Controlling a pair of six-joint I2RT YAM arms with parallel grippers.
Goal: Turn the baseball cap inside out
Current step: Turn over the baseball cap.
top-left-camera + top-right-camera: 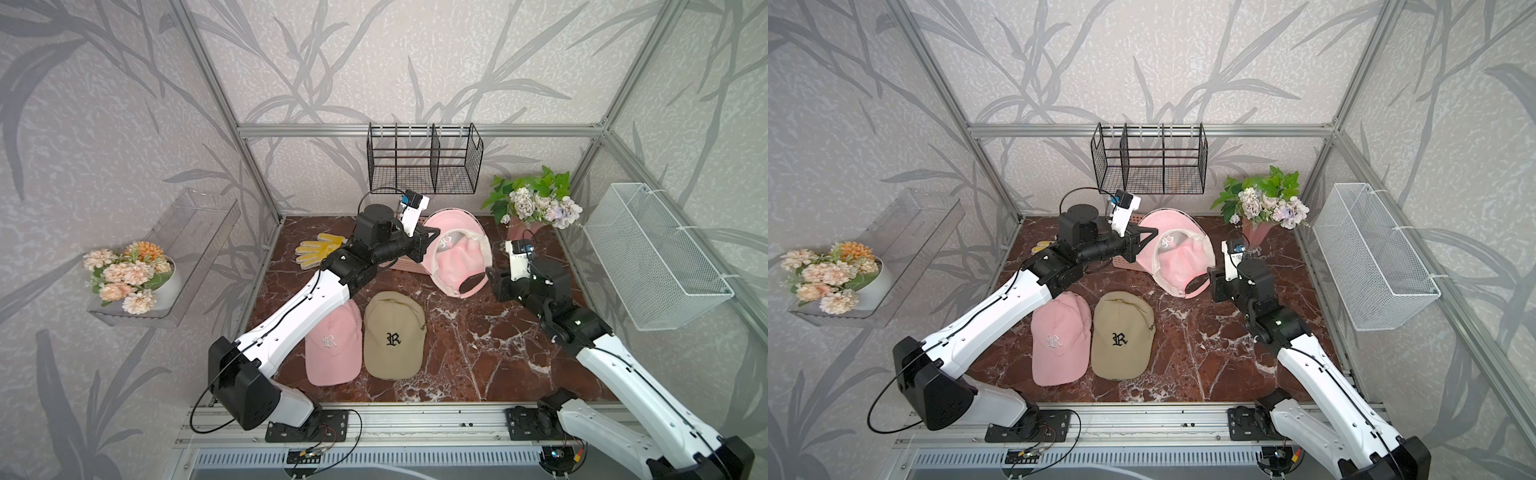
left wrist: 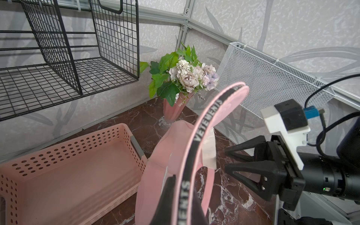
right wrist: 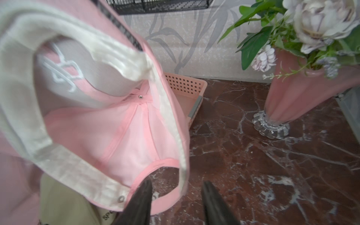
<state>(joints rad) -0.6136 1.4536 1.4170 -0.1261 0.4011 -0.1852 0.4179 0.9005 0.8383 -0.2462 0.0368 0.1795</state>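
Baseball cap (image 2: 155,155), brim tape reading VETEMENTS, clamped in left hand (image 1: 432,237); right hand (image 3: 177,188) released.

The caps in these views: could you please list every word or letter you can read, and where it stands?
"VETEMENTS": on the black band of the held pink cap.
"R": black, front of the beige cap.
"R": white, front of the flat pink cap.
"Sp...": beige cap's side, rest unreadable.
Held pink cap's inner embroidery: unreadable.
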